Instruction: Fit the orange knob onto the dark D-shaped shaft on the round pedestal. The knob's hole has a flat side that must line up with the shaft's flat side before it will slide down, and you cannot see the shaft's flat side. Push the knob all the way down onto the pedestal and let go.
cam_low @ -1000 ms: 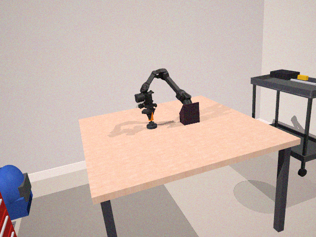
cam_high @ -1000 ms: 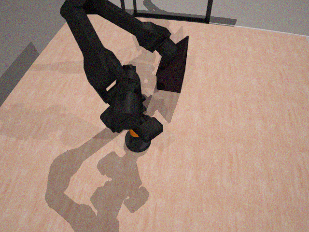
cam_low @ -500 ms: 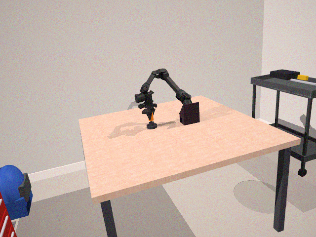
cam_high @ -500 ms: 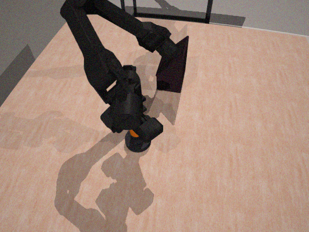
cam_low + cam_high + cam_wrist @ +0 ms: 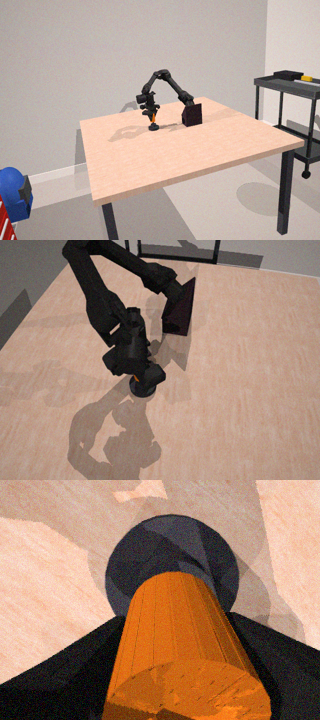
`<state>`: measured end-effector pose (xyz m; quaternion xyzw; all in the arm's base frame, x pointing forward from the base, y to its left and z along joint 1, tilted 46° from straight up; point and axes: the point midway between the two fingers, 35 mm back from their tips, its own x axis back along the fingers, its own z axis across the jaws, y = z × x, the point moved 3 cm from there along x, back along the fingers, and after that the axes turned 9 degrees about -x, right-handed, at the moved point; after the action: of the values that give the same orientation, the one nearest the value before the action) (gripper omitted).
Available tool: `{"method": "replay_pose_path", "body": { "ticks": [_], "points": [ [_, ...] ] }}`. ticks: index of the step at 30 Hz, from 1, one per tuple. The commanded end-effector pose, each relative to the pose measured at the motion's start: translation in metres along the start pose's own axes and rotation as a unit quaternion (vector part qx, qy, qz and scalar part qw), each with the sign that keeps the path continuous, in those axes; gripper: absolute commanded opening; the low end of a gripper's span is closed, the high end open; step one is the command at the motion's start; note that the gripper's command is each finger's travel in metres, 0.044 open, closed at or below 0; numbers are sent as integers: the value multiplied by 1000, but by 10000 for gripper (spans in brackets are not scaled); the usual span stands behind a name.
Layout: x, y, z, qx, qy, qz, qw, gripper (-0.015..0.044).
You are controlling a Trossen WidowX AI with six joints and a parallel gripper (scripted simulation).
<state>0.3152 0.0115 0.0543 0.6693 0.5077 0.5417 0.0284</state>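
Knob (image 5: 136,378) (image 5: 153,118) (image 5: 175,625) pinched in gripper (image 5: 143,385) (image 5: 153,120) (image 5: 175,624), fingers about half open, one either side. In exterior view, knob left of frame centre, just above pedestal (image 5: 142,392) (image 5: 153,127) (image 5: 122,570), not seated; short dark stem shows between. In wrist view, knob bottom centre, pedestal upper centre. Step in hand, likely: finding flat. Keep knob upright, press lightly, turn slowly both ways; push down only once it drops. Hard pressing may tilt knob or make it slip.
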Motion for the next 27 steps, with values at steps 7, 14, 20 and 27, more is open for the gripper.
{"method": "replay_pose_path", "body": {
  "ticks": [7,14,20,27],
  "points": [
    [-2,1,0,-36,1,-1,999,0],
    [-2,-1,-2,-36,1,-1,999,0],
    [-3,-2,-3,-36,1,-1,999,0],
    [-3,-1,-2,-36,1,-1,999,0]
  ]
}}
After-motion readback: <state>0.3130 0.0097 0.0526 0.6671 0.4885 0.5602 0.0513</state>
